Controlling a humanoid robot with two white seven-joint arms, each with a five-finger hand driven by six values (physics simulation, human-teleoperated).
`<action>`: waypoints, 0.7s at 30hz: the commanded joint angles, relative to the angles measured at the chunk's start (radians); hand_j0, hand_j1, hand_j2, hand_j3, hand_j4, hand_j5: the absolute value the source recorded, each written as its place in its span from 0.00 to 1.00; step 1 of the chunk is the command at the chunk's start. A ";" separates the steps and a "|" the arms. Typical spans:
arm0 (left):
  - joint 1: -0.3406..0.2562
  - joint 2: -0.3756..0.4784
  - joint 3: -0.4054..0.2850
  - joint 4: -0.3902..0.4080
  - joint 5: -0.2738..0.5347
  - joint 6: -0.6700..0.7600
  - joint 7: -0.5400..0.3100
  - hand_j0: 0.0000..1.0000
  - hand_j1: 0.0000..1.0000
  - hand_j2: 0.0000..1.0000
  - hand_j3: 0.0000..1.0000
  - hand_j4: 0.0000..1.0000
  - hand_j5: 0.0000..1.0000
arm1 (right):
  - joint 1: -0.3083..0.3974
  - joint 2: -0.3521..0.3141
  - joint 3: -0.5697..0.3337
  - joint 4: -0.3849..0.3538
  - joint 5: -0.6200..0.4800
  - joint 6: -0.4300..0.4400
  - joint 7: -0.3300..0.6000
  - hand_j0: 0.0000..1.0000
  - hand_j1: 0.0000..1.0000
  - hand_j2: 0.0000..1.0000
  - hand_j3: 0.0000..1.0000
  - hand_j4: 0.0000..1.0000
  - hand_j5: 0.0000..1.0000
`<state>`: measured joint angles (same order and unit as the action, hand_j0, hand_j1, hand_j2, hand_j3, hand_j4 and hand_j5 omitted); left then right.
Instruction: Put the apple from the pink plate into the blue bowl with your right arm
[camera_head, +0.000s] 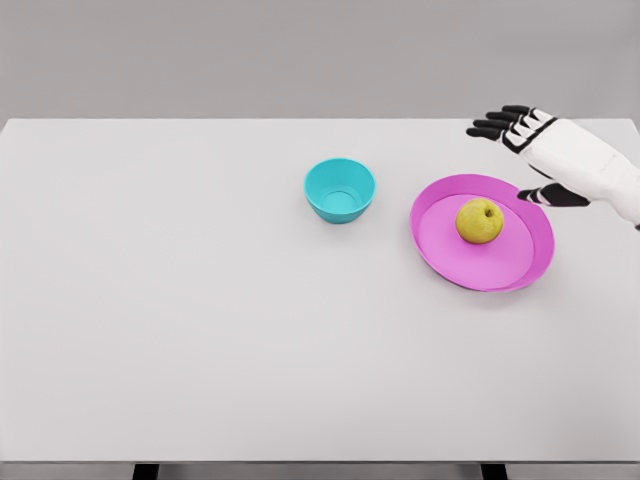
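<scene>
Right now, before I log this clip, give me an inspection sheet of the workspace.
Surface: white table, flat and plain.
Job's things: yellow-green apple sits on the pink plate; blue bowl stands apart to the plate's left and holds nothing.
Clutter: nothing seen.
Grippers: right hand hovers by the plate's far right rim, fingers spread, holding nothing; left arm not in view.
Cables: nothing seen.
Surroundings: plain grey background; two dark table supports at the bottom edge.

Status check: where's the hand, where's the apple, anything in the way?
Right hand open, hovering beyond the pink plate, holding nothing. Apple on plate. Blue bowl empty, left of plate. Nothing between them. Left arm out of view.
</scene>
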<state>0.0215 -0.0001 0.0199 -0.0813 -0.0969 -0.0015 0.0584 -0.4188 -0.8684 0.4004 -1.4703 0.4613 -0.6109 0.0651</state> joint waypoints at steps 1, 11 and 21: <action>0.000 0.000 0.000 0.000 0.000 0.000 0.000 1.00 1.00 1.00 1.00 1.00 1.00 | 0.000 -0.003 0.008 0.001 -0.007 0.000 0.001 1.00 1.00 1.00 1.00 1.00 1.00; 0.000 0.000 0.000 0.000 0.000 0.000 0.000 1.00 1.00 1.00 1.00 1.00 1.00 | -0.089 0.003 0.005 0.065 -0.013 0.000 0.424 1.00 1.00 1.00 1.00 1.00 1.00; 0.000 0.000 0.000 0.000 0.000 0.000 0.000 1.00 1.00 1.00 1.00 1.00 1.00 | -0.216 0.075 0.107 0.159 -0.013 0.000 0.546 1.00 1.00 1.00 1.00 1.00 1.00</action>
<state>0.0215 0.0000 0.0199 -0.0813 -0.0968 -0.0015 0.0584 -0.6335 -0.8156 0.4648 -1.3489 0.4519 -0.6127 0.6000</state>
